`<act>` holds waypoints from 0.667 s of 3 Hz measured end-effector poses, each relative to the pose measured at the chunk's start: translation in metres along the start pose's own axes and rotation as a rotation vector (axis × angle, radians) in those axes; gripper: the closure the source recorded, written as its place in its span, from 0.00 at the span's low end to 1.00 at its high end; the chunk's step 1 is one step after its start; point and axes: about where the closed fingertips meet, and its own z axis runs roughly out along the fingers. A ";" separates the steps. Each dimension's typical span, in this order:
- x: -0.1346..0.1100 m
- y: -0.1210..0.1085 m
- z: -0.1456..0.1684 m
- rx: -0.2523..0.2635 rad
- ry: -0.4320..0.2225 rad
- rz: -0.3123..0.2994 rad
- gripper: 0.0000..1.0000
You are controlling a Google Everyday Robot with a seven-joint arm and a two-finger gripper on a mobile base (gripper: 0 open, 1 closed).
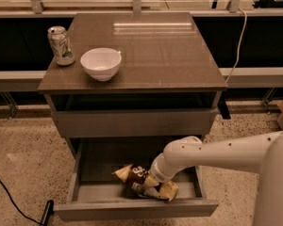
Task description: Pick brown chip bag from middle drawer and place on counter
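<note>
The brown chip bag lies crumpled in the open middle drawer, right of its middle, with tan ends at left and right. My gripper is down in the drawer at the bag's right half, touching it, at the end of my white arm, which reaches in from the right. The arm's end hides part of the bag. The counter is the brown-gray top of the cabinet above.
A white bowl and a silver drink can stand on the counter's left side. The upper drawer front overhangs the open drawer. A black cable lies on the speckled floor at the left.
</note>
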 end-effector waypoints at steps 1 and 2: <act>-0.036 -0.012 -0.080 0.063 -0.132 -0.016 1.00; -0.078 -0.004 -0.163 0.064 -0.279 -0.059 1.00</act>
